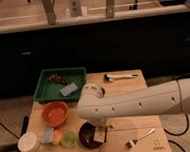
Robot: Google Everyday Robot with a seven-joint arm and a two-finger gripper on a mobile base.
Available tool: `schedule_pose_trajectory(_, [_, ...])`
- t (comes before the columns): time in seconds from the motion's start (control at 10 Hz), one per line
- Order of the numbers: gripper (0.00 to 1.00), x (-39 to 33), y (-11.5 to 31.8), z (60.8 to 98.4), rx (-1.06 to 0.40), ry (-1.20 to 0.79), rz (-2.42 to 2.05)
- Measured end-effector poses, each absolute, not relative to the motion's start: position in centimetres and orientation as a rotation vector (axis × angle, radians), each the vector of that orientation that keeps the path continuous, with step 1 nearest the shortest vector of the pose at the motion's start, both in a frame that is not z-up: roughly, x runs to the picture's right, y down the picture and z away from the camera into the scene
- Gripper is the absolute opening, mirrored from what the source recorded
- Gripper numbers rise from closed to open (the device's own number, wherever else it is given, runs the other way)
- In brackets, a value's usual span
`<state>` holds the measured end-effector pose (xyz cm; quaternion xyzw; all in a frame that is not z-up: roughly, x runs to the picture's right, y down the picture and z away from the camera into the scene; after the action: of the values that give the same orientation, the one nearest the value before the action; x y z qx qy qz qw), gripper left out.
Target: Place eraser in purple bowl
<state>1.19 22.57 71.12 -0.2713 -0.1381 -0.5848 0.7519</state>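
The purple bowl [87,137] sat near the table's [140,99] front edge, green cup [68,138] just beside it, fork [141,136] apart. The gripper [103,129] hung at its rim over the eraser [100,136]; its grip could not be told.

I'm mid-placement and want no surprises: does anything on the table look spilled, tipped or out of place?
Nothing stands out. The pincer hangs over the right rim of the purple bowl, with the eraser a pale block there. The orange bowl and green tray sit level.
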Motion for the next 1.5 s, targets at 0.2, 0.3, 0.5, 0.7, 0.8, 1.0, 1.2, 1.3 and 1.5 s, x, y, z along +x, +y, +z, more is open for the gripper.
schedule_pose_trajectory(0.2, [0.30, 1.26, 22.51, 71.08, -0.590, -0.306, -1.282])
schedule_pose_trajectory(0.3, [0.30, 1.27, 22.47, 71.07, -0.589, -0.308, -1.285])
schedule_pose_trajectory(0.5, [0.23, 1.25, 22.42, 71.01, -0.588, -0.318, -1.291])
schedule_pose_trajectory(0.7, [0.23, 1.27, 22.31, 71.00, -0.587, -0.324, -1.295])
schedule_pose_trajectory(0.8, [0.23, 1.16, 22.25, 71.02, -0.585, -0.328, -1.299])
schedule_pose_trajectory(1.0, [0.23, 1.09, 22.24, 70.96, -0.586, -0.336, -1.304])
schedule_pose_trajectory(1.2, [0.29, 1.09, 22.13, 70.92, -0.584, -0.341, -1.308])
schedule_pose_trajectory(1.3, [0.29, 1.08, 22.11, 70.91, -0.583, -0.343, -1.309])
schedule_pose_trajectory(1.5, [0.29, 0.91, 21.99, 70.89, -0.579, -0.351, -1.316])
